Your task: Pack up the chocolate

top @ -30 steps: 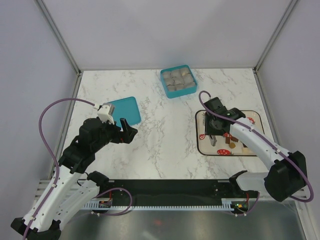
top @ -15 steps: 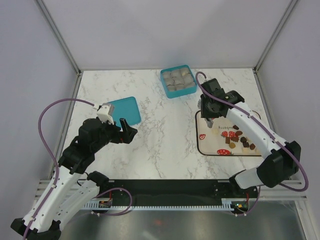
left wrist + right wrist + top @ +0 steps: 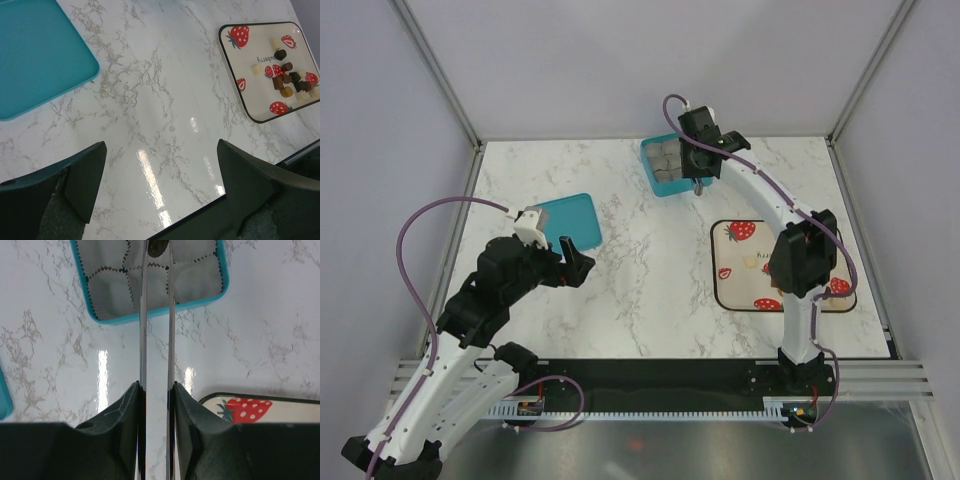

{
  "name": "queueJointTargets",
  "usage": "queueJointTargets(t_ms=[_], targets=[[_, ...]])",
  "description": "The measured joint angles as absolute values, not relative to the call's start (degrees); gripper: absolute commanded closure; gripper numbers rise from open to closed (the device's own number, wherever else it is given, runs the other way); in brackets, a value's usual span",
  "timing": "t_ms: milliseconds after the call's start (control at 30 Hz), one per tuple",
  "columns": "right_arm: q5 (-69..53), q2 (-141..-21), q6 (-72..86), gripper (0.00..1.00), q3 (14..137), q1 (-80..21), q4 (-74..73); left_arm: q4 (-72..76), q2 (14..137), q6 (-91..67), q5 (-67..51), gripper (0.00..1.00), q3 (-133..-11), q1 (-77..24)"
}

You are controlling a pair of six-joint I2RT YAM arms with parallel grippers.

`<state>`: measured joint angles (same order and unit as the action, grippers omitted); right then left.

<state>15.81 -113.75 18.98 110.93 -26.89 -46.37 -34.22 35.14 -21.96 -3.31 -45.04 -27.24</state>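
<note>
White shells over black joints on left arm point(image 3: 470, 310), lower left, and right arm point(image 3: 760, 195), upper right. One purple cable point(image 3: 410, 240) looped along each. Black rail point(image 3: 660, 385) under both bases, bottom of frame. On left gripper point(image 3: 161, 145), broad matte black wedge-shaped fingers point(image 3: 85, 175). On right gripper point(image 3: 157, 244), black blocks carrying long, thin, shiny metal blades point(image 3: 144, 315).

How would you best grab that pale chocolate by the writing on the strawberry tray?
Probably pinch the pale chocolate across its flat sides, coming straight down from above: it is small and blocky, lies low on the tray, and has room around it.
</note>
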Motion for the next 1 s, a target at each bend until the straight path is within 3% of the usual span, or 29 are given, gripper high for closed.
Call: queueJointTargets(t_ms=[433, 1000], targets=[[16.38, -123.87, 18.20, 0.64, 117.82, -26.89, -36.64, -34.22, 35.27, -21.96, -3.36, 0.01, -45.04, -27.24], [16.88, -131.46, 17.54, 0.59, 121.97, -26.89, -35.46, -34.24, 35.70, -21.96, -3.36, 0.01, -45.04, -27.24]])
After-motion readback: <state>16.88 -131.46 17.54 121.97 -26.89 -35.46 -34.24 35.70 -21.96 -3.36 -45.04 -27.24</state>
